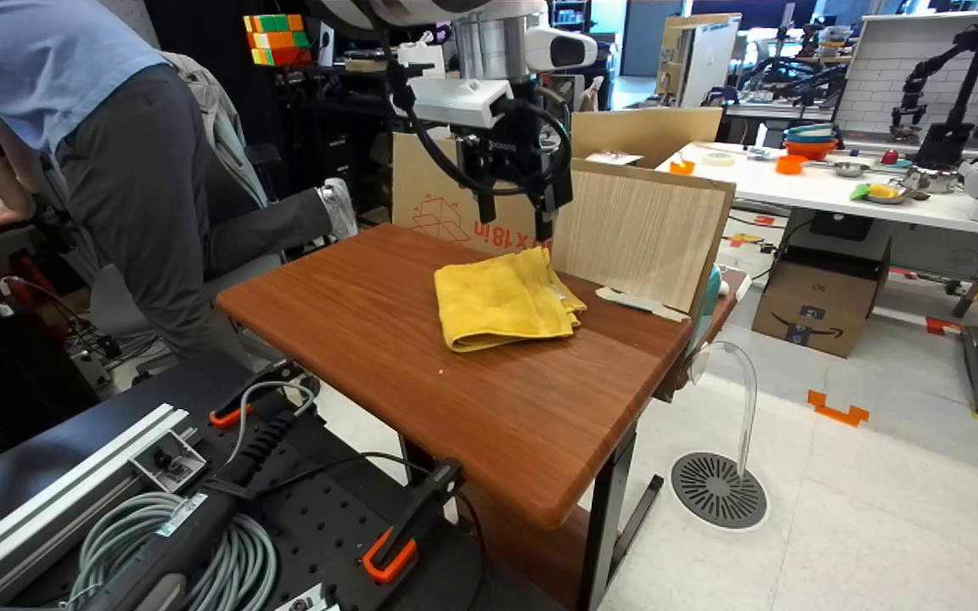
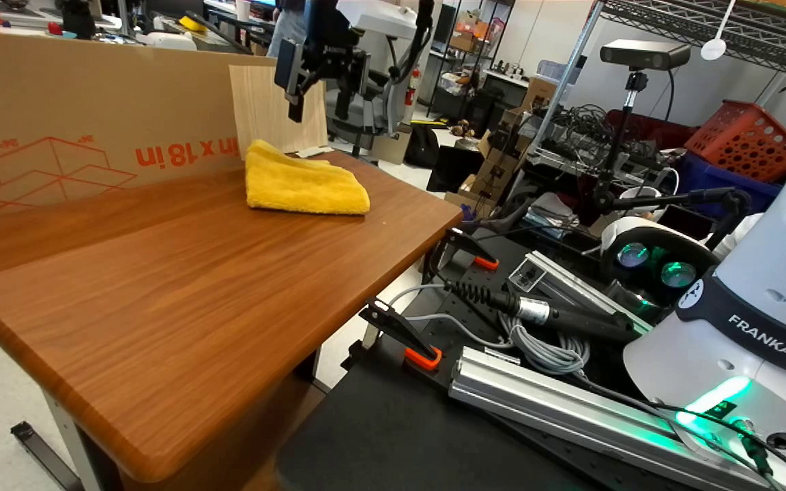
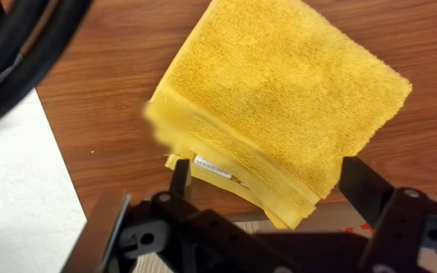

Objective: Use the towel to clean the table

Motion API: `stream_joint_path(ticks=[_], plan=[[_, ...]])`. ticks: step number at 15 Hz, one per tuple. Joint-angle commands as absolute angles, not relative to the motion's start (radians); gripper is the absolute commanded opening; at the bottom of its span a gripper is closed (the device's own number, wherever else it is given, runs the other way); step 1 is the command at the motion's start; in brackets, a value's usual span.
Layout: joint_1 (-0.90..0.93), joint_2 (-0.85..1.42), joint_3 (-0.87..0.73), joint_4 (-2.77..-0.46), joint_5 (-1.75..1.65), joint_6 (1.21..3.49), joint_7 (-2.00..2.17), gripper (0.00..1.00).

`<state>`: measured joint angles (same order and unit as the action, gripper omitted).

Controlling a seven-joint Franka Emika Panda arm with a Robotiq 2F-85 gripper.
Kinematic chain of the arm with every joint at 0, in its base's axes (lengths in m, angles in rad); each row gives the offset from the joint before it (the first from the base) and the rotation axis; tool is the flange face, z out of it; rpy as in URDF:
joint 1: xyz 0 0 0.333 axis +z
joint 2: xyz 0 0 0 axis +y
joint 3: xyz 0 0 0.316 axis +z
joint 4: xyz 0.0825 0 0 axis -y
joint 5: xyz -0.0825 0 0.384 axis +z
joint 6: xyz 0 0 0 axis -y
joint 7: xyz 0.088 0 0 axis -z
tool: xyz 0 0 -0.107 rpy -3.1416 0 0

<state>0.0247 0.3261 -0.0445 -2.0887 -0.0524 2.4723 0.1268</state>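
Note:
The folded yellow towel lies on the brown wooden table, near its back edge. The towel shows in both exterior views (image 1: 502,301) (image 2: 301,181) and fills much of the wrist view (image 3: 279,76), where a white label shows at its folded edge. The table top shows in both exterior views (image 1: 353,310) (image 2: 181,286) and around the towel in the wrist view (image 3: 101,94). My gripper is in both exterior views (image 1: 516,216) (image 2: 319,112), above the towel and apart from it. In the wrist view the gripper (image 3: 266,163) has its fingers wide apart with nothing held.
A cardboard sheet (image 2: 93,102) and a light wood-grain panel (image 1: 637,238) stand upright along the table's back edge. A black bench with orange-tipped clamps (image 1: 404,526) and coiled grey cable (image 1: 243,543) adjoins the front side. A person (image 1: 132,153) bends over beyond the table.

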Motion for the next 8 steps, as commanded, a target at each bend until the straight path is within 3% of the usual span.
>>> stream_joint_path(ticks=[1, 8], plan=[[0.025, 0.332, -0.046, -2.077, -0.06, 2.442, 0.131, 1.0], [0.019, 0.518, -0.027, -2.005, -0.04, 2.413, 0.094, 1.0]])
